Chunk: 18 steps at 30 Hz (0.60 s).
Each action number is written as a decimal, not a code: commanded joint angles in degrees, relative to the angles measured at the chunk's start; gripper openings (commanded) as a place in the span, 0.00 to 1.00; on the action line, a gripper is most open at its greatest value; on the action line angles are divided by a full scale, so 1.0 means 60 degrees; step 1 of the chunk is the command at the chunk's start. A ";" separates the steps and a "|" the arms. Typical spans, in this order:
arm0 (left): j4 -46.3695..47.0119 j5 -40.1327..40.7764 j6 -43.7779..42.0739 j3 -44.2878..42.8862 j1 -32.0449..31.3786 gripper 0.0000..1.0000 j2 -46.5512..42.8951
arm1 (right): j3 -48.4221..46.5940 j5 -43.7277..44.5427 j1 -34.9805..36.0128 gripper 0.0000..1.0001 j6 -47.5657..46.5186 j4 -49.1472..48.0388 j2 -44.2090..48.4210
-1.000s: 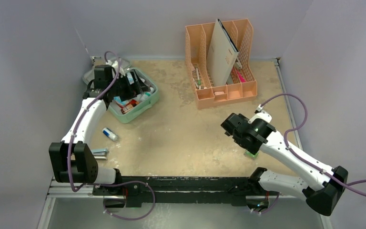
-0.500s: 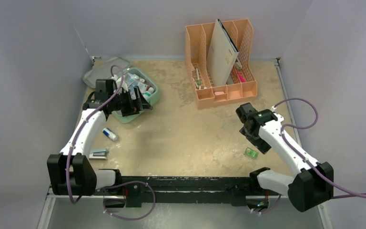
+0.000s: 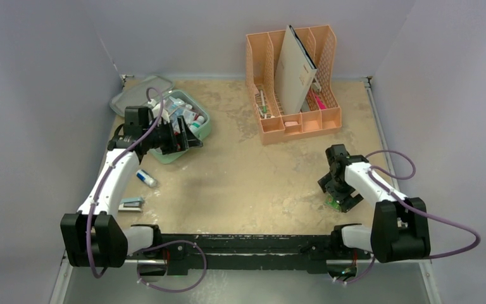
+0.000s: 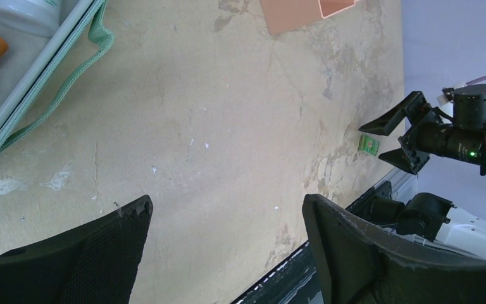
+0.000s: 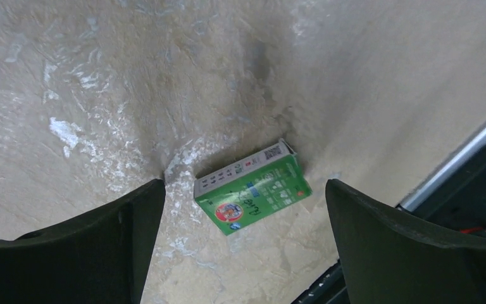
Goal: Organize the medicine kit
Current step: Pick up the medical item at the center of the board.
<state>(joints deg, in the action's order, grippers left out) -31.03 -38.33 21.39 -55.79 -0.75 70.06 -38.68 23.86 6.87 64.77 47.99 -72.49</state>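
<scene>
The table (image 3: 247, 171) is a worn, mottled tan surface. At its far left corner sits the open kit (image 3: 206, 128), with the peach organizer (image 3: 300, 123) at the far edge, right of centre. Near the left edge lie a small white tube (image 3: 145, 178) and a flat grey item (image 3: 131, 203), and a green box (image 5: 253, 187) lies flat near the front right.

Near side of medicine kit (image 3: 204, 125) hidden under left gripper (image 3: 186, 138) in overhead view — contents too small to identify. Green box (image 3: 333, 202) half covered by right gripper (image 3: 340, 195); small print on it unreadable.
</scene>
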 commanded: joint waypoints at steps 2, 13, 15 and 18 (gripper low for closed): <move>-0.0159 0.0167 -0.0441 -0.0303 0.0095 0.86 -0.0308 | 0.0538 -0.1747 -0.0483 0.99 -0.0981 -0.1681 0.0068; -0.0264 0.0250 -0.0518 -0.0355 0.0111 0.86 -0.0442 | 0.0406 -0.3244 -0.0486 0.94 -0.2846 -0.2764 0.0594; -0.0264 0.0264 -0.0503 -0.0341 0.0349 0.86 -0.0453 | 0.0294 -0.3140 -0.0486 0.94 -0.2565 -0.2248 0.0438; -0.0277 0.0293 -0.0503 -0.0344 0.0390 0.86 -0.0454 | 0.0198 -0.2774 -0.0486 0.91 -0.2053 -0.1857 0.0175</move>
<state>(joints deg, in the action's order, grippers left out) -32.75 -36.75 19.86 -55.81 0.60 68.73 -35.99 6.24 4.05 50.92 32.95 -69.95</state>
